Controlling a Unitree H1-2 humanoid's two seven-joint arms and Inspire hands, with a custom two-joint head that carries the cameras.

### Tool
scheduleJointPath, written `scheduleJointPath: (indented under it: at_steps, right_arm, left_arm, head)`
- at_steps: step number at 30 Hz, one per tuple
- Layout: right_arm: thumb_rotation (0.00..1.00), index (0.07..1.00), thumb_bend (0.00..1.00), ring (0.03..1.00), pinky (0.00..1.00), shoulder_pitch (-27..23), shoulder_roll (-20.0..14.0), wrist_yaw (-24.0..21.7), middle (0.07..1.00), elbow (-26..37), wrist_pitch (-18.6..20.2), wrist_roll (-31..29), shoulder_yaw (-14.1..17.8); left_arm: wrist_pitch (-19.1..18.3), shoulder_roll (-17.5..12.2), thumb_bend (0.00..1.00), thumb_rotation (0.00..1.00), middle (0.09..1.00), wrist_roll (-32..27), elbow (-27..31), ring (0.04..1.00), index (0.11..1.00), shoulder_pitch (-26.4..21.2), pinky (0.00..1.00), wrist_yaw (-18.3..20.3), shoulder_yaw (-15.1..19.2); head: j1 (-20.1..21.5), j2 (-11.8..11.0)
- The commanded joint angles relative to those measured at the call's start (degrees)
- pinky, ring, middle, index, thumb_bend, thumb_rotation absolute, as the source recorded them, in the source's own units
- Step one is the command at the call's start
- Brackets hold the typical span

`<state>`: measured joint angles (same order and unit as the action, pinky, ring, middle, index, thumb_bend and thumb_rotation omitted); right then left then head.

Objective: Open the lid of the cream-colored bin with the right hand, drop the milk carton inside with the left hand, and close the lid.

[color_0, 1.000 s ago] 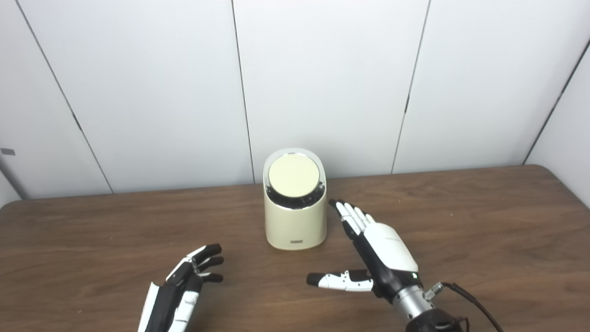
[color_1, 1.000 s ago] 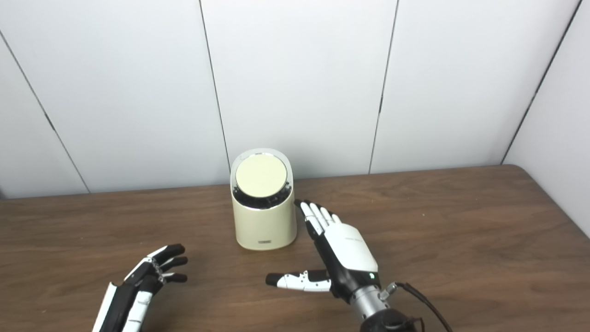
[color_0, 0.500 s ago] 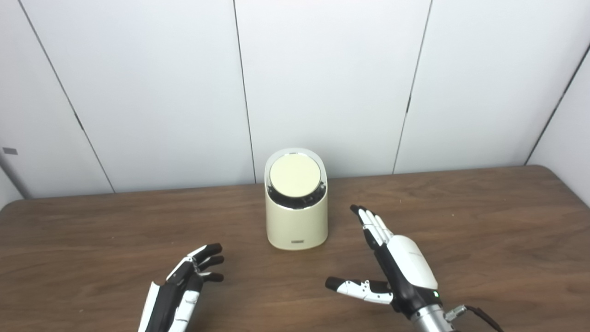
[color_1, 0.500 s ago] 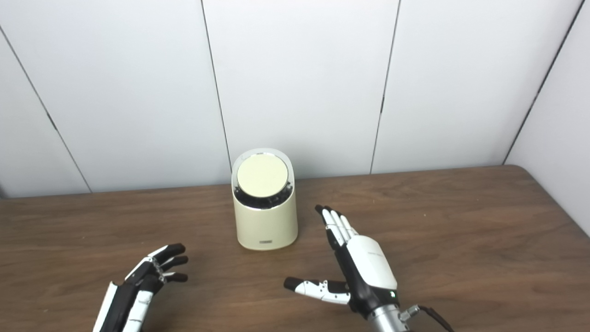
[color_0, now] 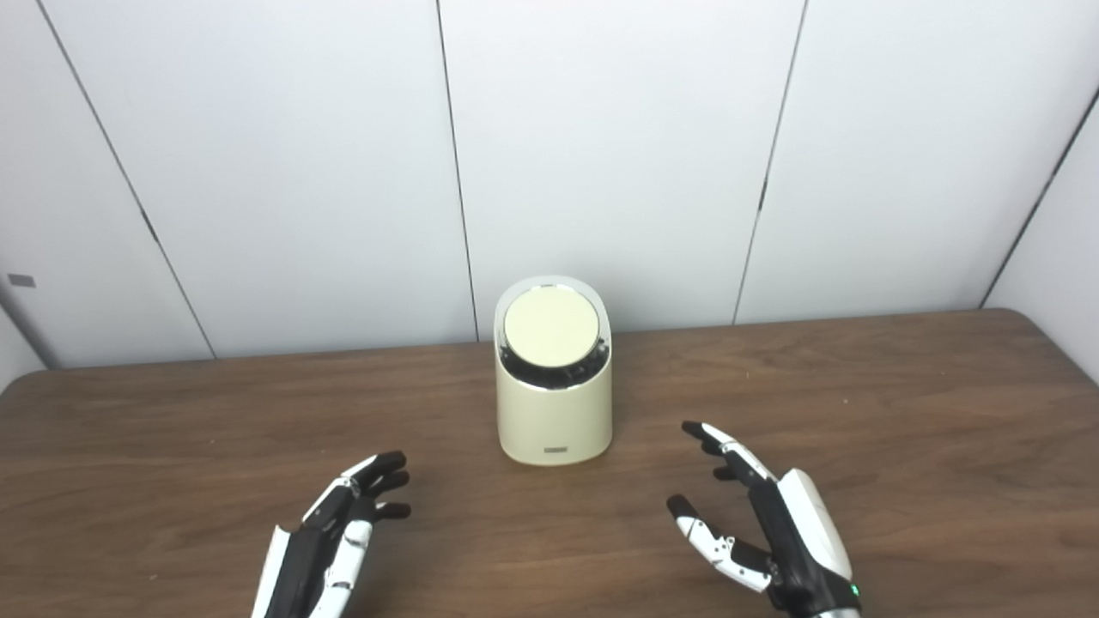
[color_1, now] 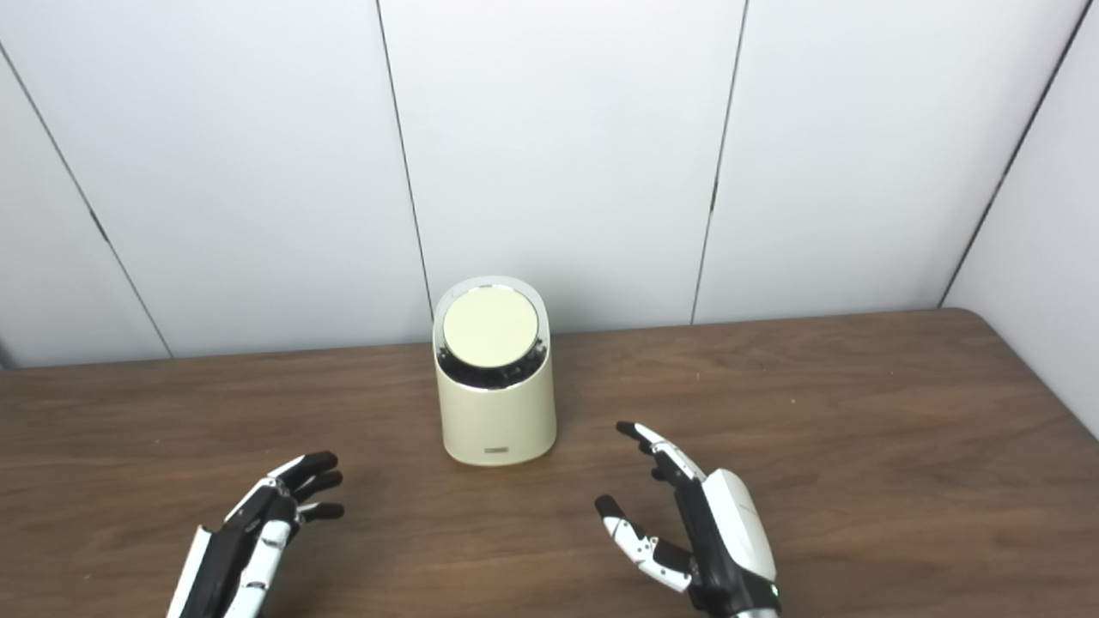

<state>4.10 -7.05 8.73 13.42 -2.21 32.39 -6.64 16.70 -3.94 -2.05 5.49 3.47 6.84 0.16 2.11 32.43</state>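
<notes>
Left eye view, lower edge first: the left hand [color_0: 339, 532] sits at the lower left of the frame, holding nothing, its fingers loosely curled but apart, over the wooden table [color_0: 901, 403]. It is where it was a second ago. At the lower right, the right hand [color_0: 777, 528] is also empty, fingers spread and thumb held out toward the frame's center. This hand has changed: a second ago it reached up just beside the bin's right wall, half a second ago it was partway back, and now it has drawn down toward the bottom edge, well apart from the bin.

Farther up, at the center of the frame, the cream-colored bin [color_0: 554, 403] stands upright on the table, its round lid [color_0: 550, 329] lying flat in the slanted top, closed. Behind it, white wall panels [color_0: 258, 154] fill the upper half of the frame.

No milk carton shows anywhere in either view. With the lid down, both hands empty and the right hand retreating, I judge that the carton is probably inside already and the task is at or near its end; the closed lid hides the inside, so that cannot be confirmed.
</notes>
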Motion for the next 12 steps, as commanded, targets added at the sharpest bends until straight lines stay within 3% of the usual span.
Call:
scheduleJointPath:
  at_steps: [1,7,12]
  right_arm:
    - [0.46,0.807,0.14,0.8,0.69,-0.1,1.0,2.2,0.825,0.9,-3.0,-0.7,0.7]
    - [0.35,0.728,0.18,0.714,0.59,0.0,2.7,6.3,0.745,-1.6,-6.8,-2.6,2.7]
    - [0.36,0.691,0.21,0.668,0.53,0.4,2.8,4.8,0.714,-1.0,-6.5,-5.9,3.8]
  left_arm:
    - [0.2,-0.4,0.23,0.66,0.828,-0.1,2.0,0.798,0.819,0.7,0.68,-0.5,0.2]
    - [-0.3,0.2,0.24,0.56,0.803,4.0,3.3,0.772,0.796,1.7,0.66,-2.7,1.0]
    - [0.4,1.1,0.24,0.44,0.767,11.3,4.0,0.725,0.767,2.3,0.61,-6.0,1.0]
  head:
    - [0.0,0.1]
    - [-0.9,0.7]
    - [-1.6,1.3]
